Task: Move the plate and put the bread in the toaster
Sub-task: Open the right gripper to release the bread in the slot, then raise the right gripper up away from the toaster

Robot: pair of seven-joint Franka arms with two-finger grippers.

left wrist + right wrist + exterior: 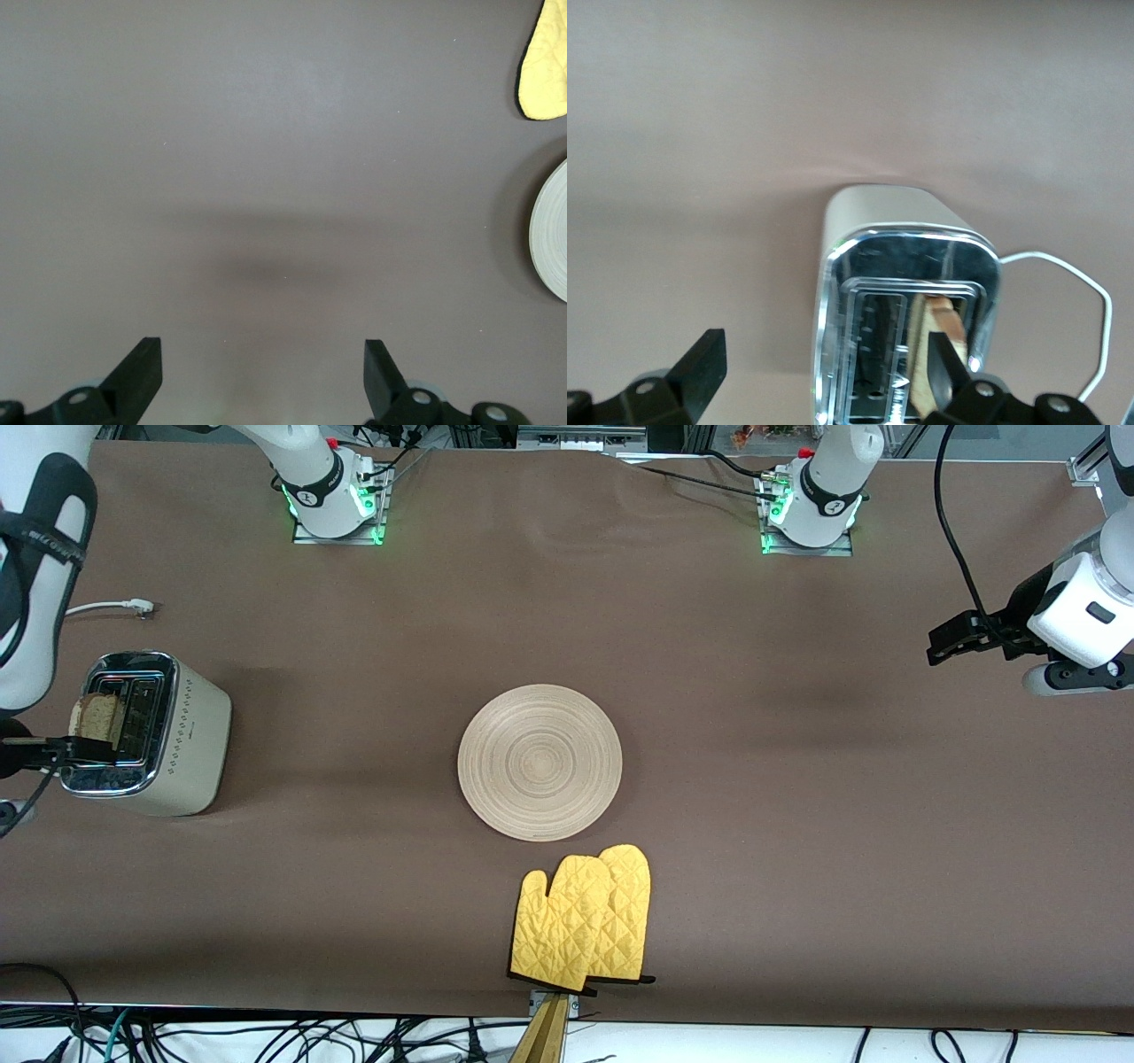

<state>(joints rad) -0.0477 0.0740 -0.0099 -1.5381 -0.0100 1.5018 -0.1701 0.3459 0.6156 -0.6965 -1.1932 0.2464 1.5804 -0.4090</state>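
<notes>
Right gripper (66,748): we see it over the toaster (190,748), fingers spread in the wrist view, one finger (943,359) just beside the bread (939,341); nothing pinched.
Bread: it stands in one slot, its top above the chrome.
Risk, bread: we judge that a finger lifting out at 12 o'clock could catch the crust and drag the slice up or tilt it.
Risk, toaster: a sideways brush could shove it or snag the cord (111,607) at its 12 o'clock.
Left gripper (952,642): it waits spread over bare table, at 3 o'clock of the plate (539,762).
Plate: at table centre; mitts (585,921) at its 6 o'clock, close enough to foul a slide that way.
</notes>
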